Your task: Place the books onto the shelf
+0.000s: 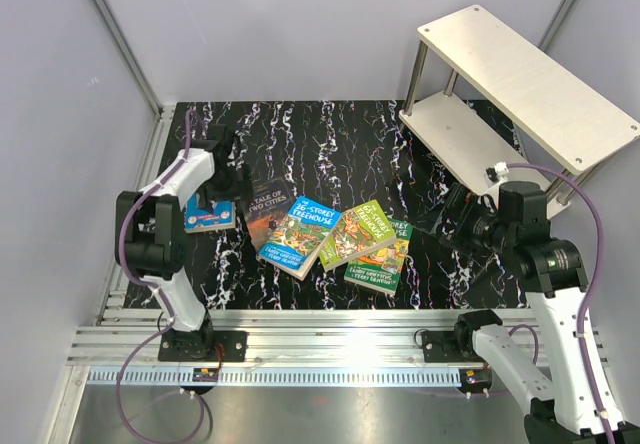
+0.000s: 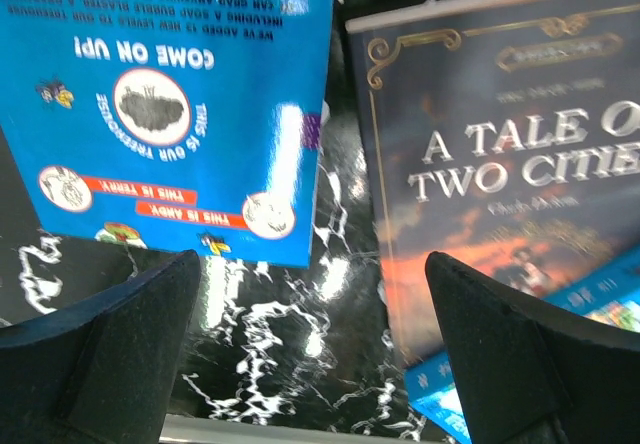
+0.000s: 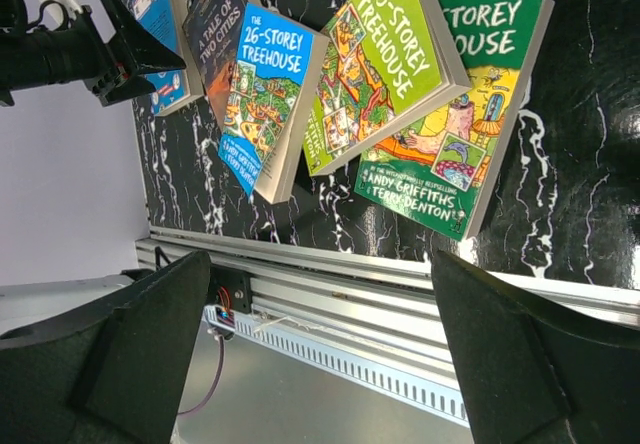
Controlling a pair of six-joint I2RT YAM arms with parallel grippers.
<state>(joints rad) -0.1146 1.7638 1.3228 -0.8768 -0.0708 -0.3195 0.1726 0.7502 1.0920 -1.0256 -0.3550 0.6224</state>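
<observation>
Lying flat: books (image 1: 325, 232) (five) | shelf (image 1: 520, 104) bare | both grippers' jaws spread wide

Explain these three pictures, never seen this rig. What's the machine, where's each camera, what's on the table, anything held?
Two white-and-black robot arms are bolted to a rail at the near edge of a black marbled table. One picture looks down from above; the other two come from cameras on each wrist, with that arm's own dark fingers at the bottom. The left gripper and right gripper are both open and hold nothing. Five thin paperbacks lie flat: a blue back-cover book, the dark "A Tale of Two Cities", a blue "26-Storey Treehouse", a lime green "65-Storey Treehouse" and a dark green Treehouse book. A pale two-tier shelf stands far right, with no books on it.
</observation>
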